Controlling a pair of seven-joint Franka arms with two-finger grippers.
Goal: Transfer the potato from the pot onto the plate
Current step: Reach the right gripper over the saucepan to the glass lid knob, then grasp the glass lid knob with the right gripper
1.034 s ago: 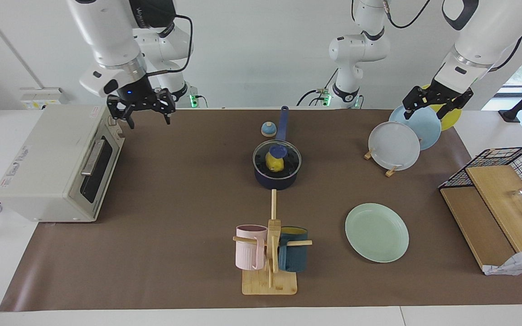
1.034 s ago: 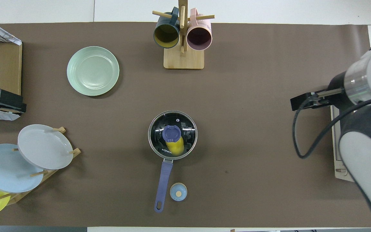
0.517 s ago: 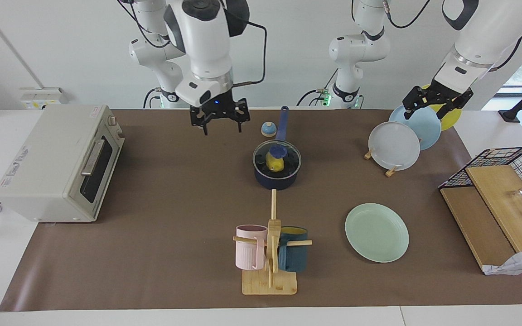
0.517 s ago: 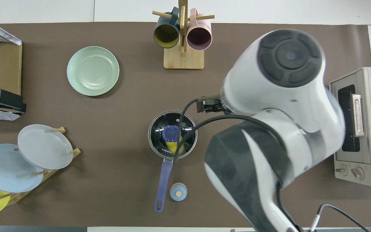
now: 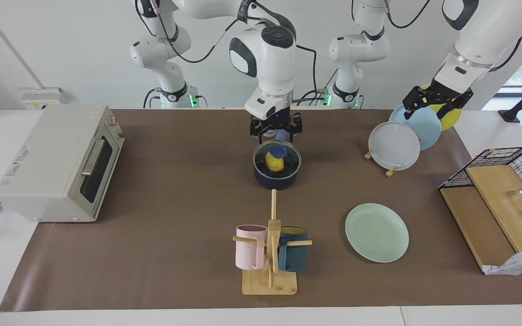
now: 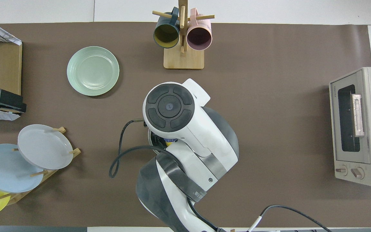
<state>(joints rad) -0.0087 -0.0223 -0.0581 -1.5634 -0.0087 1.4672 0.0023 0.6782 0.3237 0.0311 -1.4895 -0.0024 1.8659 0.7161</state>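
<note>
The right gripper (image 5: 275, 131) hangs over the pot (image 5: 277, 174), just above the blue knob of its glass lid (image 5: 277, 154), with its fingers spread and nothing between them. It sits there, I would guess, because the lid has to come off before anything inside can be reached. The potato (image 5: 274, 163) lies in the pot, yellow through the glass, under the knob. From overhead the arm's own bulk hides nearly all of the pot, so only the facing view shows the gap between fingertips and knob.

The pot's long handle points toward the robots, with a small round blue thing (image 5: 268, 131) beside it, partly hidden by the gripper. The green plate (image 5: 376, 232) lies bare, farther from the robots than the pot and toward the left arm's end of the table, well apart from it.

The left gripper (image 5: 437, 102) waits over the plate rack (image 5: 381, 156), also spread and holding nothing.

As for writing, the toaster oven (image 5: 57, 163) carries a small warning sticker and some printed writing on its top, neither of which I can read. Nothing else legible shows.
</note>
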